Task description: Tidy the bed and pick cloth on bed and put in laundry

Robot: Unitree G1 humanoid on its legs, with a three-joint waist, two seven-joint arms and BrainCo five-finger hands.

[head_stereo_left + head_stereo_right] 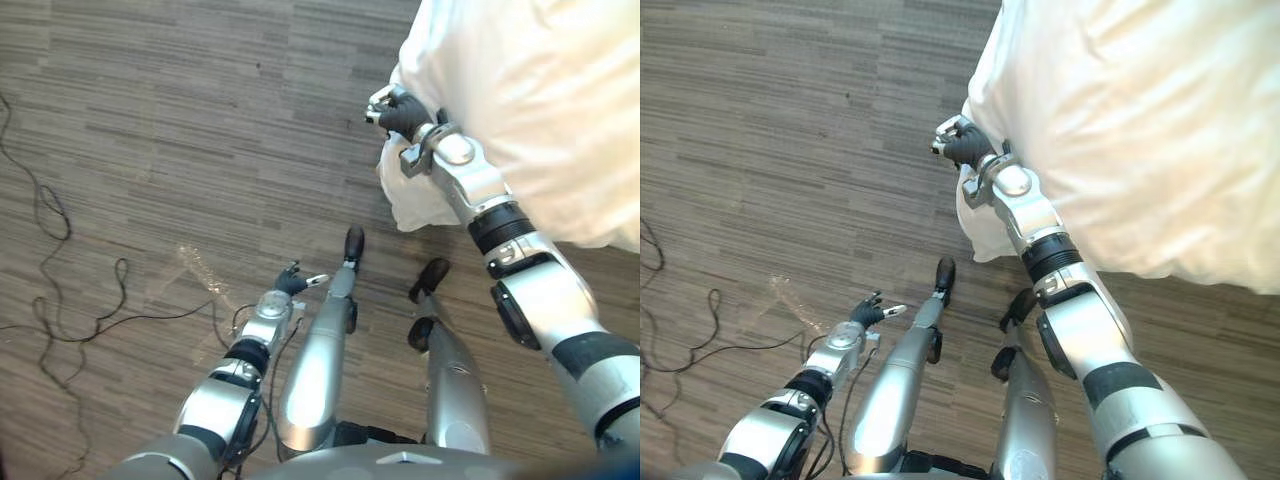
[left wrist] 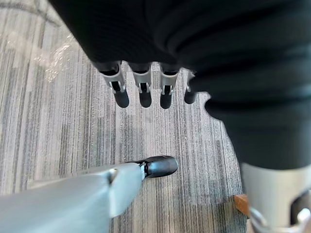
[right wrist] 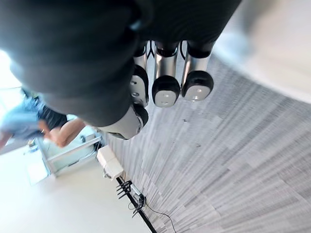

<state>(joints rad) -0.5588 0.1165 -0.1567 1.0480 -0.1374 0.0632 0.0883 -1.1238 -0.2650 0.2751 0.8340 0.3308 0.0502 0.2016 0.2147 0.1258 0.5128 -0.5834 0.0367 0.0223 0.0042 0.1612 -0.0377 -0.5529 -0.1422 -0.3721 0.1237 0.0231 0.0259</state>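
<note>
White bedding (image 1: 540, 110) sits front-right of the robot, bulked up on the bed, with one corner (image 1: 415, 200) drooping toward the wood floor (image 1: 180, 120). Can't pick out a separate garment on it from these views, so the bedding is treated as the cloth to handle. Right hand (image 1: 400, 115) is right at the bedding's near side edge, on the floor side, touching or just beside the fabric; can't tell which. Its fingers (image 3: 165, 90) look loosely curled with nothing between them, so no grip on the cloth yet. From those fingers the bedding lies to the robot's right and slightly ahead. The edge it faces runs away from the robot, and the drooping corner is just below the hand, toward the robot. Left hand (image 1: 290, 282) hangs low by the robot's left side over bare floor, well apart from the bed, fingers (image 2: 142, 92) straight and relaxed, thumb out, holding nothing. The right arm is clearly the nearer one. Judgement: the next move is a short reach rightward into the edge or down to the corner, then closing on fabric. There is plenty of open floor to the left and ahead for swinging or pulling. The tight side is the right, where the bulky bedding crowds the forearm, so there is a risk of bunching or dragging the corner onto the floor.
</note>
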